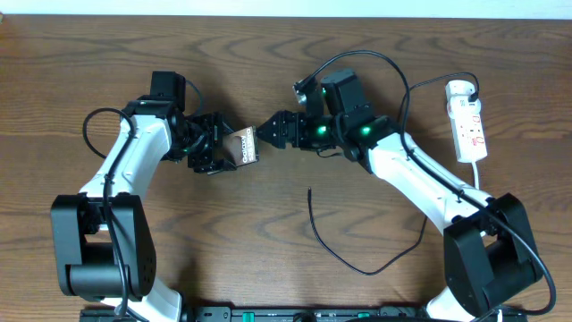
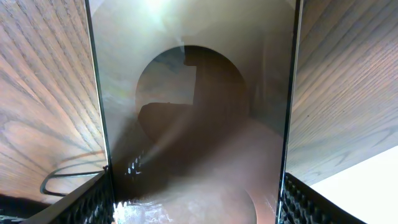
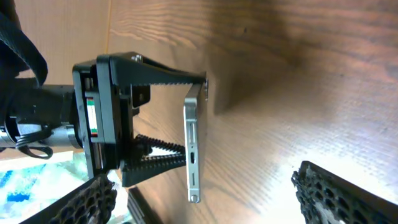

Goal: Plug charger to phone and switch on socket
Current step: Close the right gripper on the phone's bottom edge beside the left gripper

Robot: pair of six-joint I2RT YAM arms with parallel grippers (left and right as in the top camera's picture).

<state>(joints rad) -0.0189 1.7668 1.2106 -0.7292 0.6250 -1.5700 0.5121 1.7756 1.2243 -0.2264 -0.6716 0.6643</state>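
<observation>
The left hand (image 1: 224,149) clamps the flat dark bronze phone (image 1: 244,146) upright above the wooden desk (image 1: 232,259), facing the spread-fingered right hand (image 1: 267,133), while the thin black charger cable (image 1: 309,204) lies loose, one end plugged into the white power strip (image 1: 469,123).

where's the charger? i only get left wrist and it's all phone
observer: The charger lies loose on the table, its free end below the right gripper in the overhead view.
operator: so right isn't holding it
observer: No. The right wrist view shows its fingers wide apart with nothing between them.
operator: which way does the phone face
observer: The phone, in the left gripper, is edge-on to the right wrist camera, with slots visible along that edge.
</observation>
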